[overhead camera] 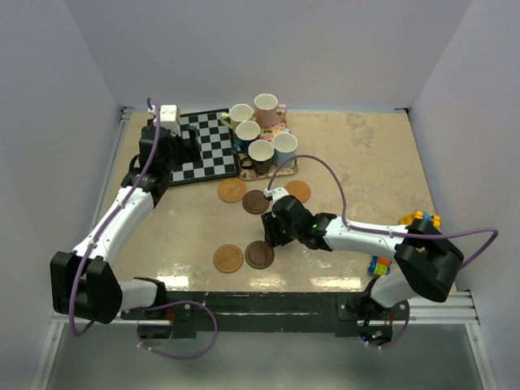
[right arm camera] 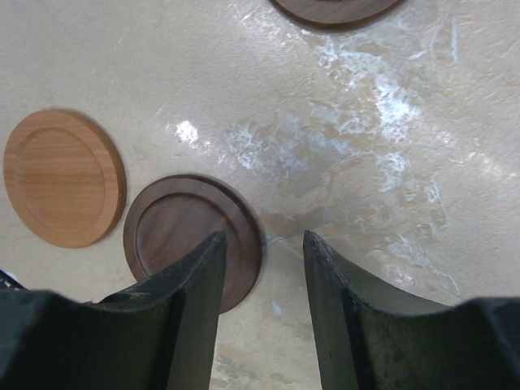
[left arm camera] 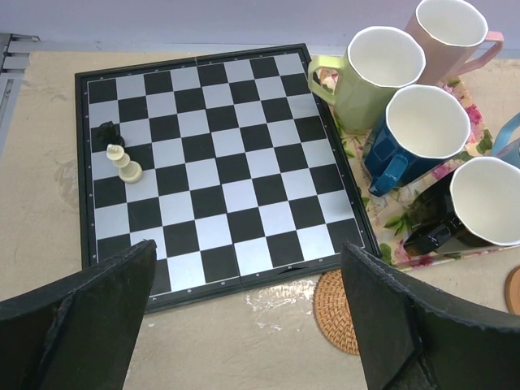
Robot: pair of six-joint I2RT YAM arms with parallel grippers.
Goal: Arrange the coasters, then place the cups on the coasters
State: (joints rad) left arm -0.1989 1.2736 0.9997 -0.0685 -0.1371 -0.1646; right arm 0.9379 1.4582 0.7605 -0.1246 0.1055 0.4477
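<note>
Five coasters lie on the table: an orange one [overhead camera: 231,190], a dark one [overhead camera: 256,201] and an orange one [overhead camera: 297,191] in a row, with an orange one [overhead camera: 228,258] and a dark one [overhead camera: 259,254] nearer. My right gripper [overhead camera: 272,231] [right arm camera: 264,240] is open and empty just right of the near dark coaster [right arm camera: 192,236]; its left finger [right arm camera: 191,301] overlaps that coaster's edge. The cups stand on the floral tray [overhead camera: 283,127]: yellow-green [left arm camera: 374,73], pink [left arm camera: 451,32], dark blue [left arm camera: 414,130], black [left arm camera: 479,203], light blue [overhead camera: 284,146]. My left gripper [overhead camera: 183,146] [left arm camera: 248,248] hangs wide open over the chessboard's near edge.
A chessboard [left arm camera: 211,162] lies left of the tray with a white piece [left arm camera: 126,162] and a black piece [left arm camera: 106,134] on it. A woven orange coaster [left arm camera: 337,309] sits below the board's corner. A colour cube [overhead camera: 379,265] and a small toy [overhead camera: 418,218] lie at the right edge.
</note>
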